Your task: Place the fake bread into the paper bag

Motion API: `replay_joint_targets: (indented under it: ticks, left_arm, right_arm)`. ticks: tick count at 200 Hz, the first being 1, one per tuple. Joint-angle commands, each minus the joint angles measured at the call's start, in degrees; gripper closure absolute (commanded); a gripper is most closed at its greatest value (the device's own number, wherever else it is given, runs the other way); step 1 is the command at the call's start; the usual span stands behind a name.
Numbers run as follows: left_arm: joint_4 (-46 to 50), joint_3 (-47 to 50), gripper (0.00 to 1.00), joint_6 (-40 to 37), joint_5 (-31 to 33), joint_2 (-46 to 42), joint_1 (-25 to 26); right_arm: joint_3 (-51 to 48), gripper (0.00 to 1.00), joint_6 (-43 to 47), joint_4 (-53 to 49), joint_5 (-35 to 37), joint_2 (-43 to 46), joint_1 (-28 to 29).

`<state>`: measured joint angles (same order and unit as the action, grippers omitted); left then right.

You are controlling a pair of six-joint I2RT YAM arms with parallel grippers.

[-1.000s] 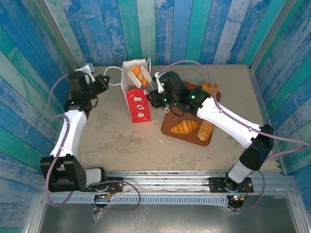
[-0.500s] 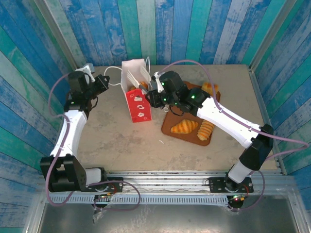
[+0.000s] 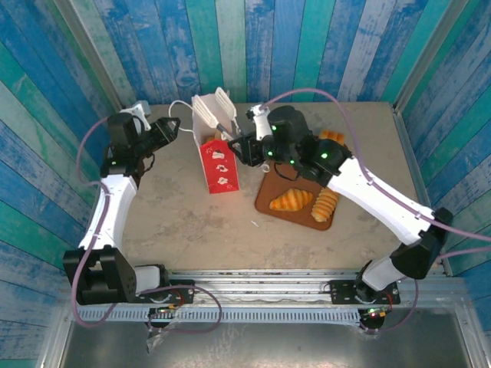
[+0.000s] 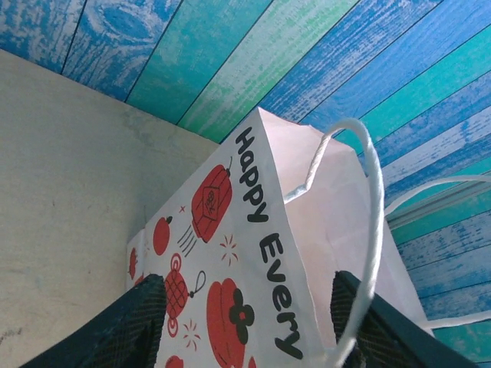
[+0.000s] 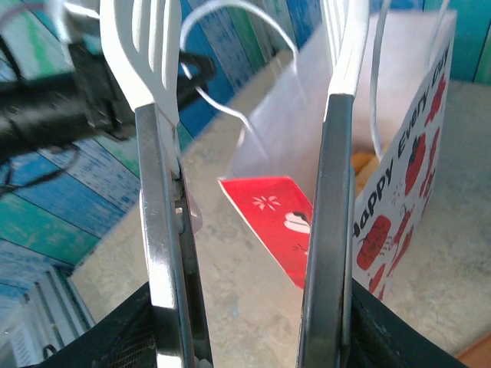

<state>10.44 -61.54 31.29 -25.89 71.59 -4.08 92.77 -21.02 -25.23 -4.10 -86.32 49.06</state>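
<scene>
Setting: beige tabletop (image 3: 176, 222) walled in by blue and teal painted planks.
Top view, bag: white paper bag (image 3: 215, 146) upright at centre, red panel facing the arms, mouth upward.
Top view, bread: croissant (image 3: 291, 200) and ridged horn (image 3: 325, 205) on the brown tray (image 3: 268, 201) just right of the bag; another roll (image 3: 331, 138) at the tray's far end.
Top view, right gripper (image 3: 244, 146): clamped on a pair of white-tipped tongs (image 3: 224, 107), tips raised above the bag mouth, parted, nothing between them.
Top view, left gripper (image 3: 173, 125): near the bag's left side, beside a cord handle.
Left wrist view: bag wall lettered "Happy Every" close ahead; dark fingers (image 4: 126, 326) spread apart, gripping nothing; handle loop (image 4: 360, 222) hanging free by the right finger.
Right wrist view: tongs' arms apart; a bit of golden bread (image 5: 364, 166) visible inside the bag.
Step, judged: between pieces, one drop made.
Next move: swing the tongs right to the tray, pinch the croissant or horn.
In the way: cord handles and narrow bag mouth; light bag could tip without the left side steadying it.
</scene>
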Motion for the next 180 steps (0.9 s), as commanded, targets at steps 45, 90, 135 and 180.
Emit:
replay_joint_targets:
  ticks: [45,90,135,180]
  left_arm:
    - [0.2,1.0,0.25,-1.2,3.0,-10.3,-0.2]
    - [2.1,4.1,0.2,-3.7,8.5,-16.1,-0.2]
    - [4.8,7.2,0.17,-6.3,12.4,-21.2,-0.2]
    - [6.1,10.3,0.02,-6.5,12.1,-24.0,-0.2]
  right_arm:
    - [-1.0,0.3,4.7,-0.2,4.5,13.6,-1.3]
    - [-11.3,0.32,-3.1,-6.1,5.9,21.2,-13.3]
    - [-18.6,0.34,-4.7,-9.2,5.9,24.2,-20.2]
    - [-21.9,0.34,-4.6,-13.5,5.2,20.7,-25.0]
